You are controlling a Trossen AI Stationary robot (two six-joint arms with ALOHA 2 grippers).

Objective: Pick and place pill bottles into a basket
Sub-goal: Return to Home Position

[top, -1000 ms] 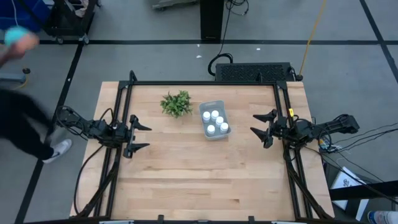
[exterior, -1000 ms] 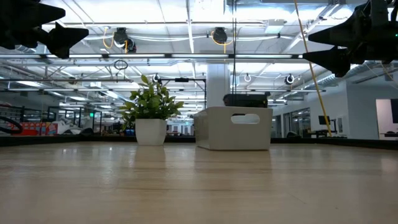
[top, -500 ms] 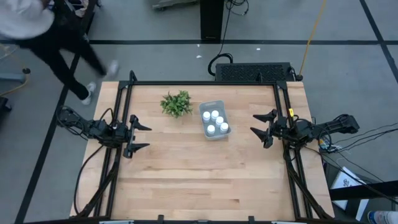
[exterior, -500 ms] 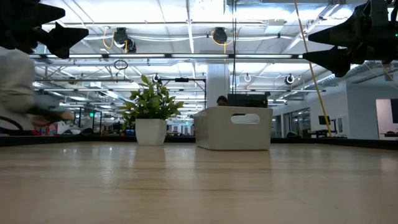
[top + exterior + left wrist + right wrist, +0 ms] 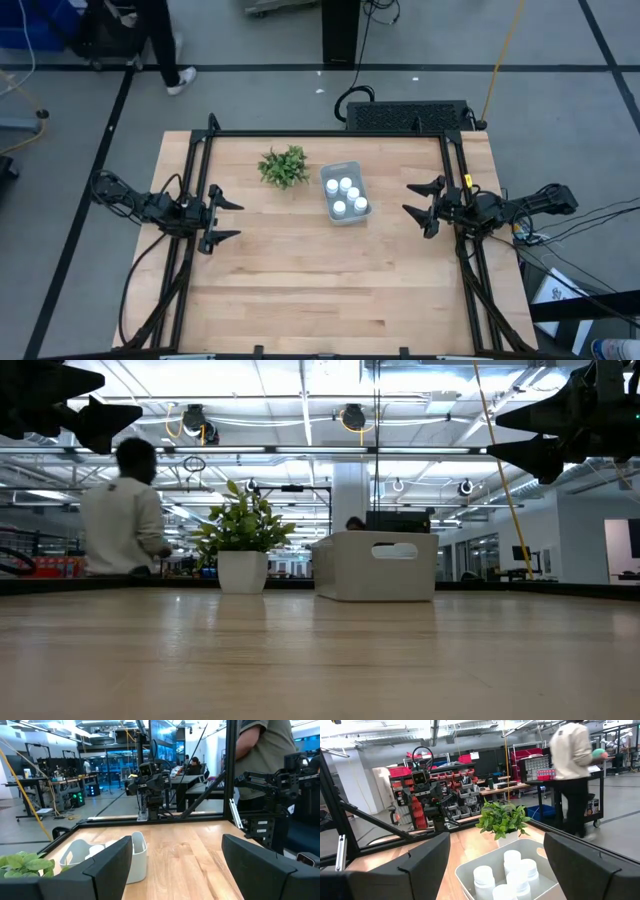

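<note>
With the pill bottles in the basket mid-table, the work seems done; the left gripper and right gripper, jaws wide and empty at opposite edges, need only settle home.

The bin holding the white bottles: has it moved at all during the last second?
No. The bin keeps its place right beside the plant; the left tool and right tool hang open at either side, away from it.
</note>
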